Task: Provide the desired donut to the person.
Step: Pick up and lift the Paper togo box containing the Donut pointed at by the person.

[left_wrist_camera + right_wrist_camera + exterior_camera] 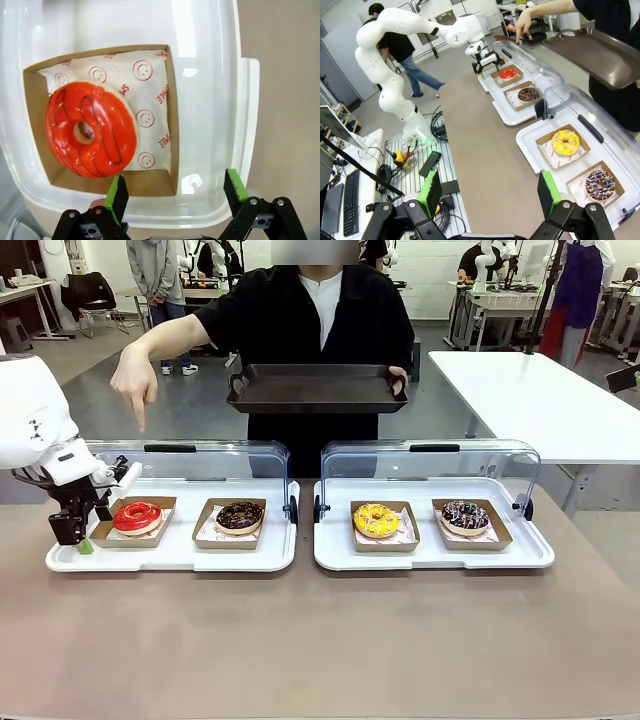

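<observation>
Both left gripper fingers (118, 194) hang spread beside the red donut (90, 131).

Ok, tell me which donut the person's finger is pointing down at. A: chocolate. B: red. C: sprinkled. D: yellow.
B: the hand points straight down over the leftmost box, which holds the red donut, and the open left gripper is at that same box.
</observation>
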Tool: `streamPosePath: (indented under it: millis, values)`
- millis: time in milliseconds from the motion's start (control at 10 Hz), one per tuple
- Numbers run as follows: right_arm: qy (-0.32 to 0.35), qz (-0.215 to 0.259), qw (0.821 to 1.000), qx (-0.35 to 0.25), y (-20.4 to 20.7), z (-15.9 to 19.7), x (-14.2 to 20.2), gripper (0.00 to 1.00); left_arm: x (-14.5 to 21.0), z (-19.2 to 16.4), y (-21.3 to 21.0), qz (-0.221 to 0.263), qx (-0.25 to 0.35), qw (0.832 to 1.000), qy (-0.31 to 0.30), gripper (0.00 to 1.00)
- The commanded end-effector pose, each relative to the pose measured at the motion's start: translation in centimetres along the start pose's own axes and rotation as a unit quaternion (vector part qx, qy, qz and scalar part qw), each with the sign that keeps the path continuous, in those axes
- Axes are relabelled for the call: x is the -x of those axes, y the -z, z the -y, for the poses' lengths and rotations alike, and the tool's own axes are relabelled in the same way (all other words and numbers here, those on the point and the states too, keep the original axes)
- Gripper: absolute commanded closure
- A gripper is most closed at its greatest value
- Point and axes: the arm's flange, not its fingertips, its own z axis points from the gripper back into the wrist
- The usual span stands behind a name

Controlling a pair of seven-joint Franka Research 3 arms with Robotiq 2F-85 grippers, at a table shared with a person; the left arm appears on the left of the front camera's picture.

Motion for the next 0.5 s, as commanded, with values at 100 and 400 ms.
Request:
streamPosePath:
  millis: [100, 400]
  values:
    - [-0.007, 0.011, 1.0, -0.006, 0.1, 0.12, -0.23, 0.0, -0.01, -0.38, 0.4, 0.023, 0.024, 0.999, 0.02, 0.0]
    - [-0.007, 0.011, 1.0, -0.006, 0.1, 0.12, -0.23, 0.0, -0.03, -0.43, 0.58, 0.024, 0.029, 0.999, 0.015, 0.0]
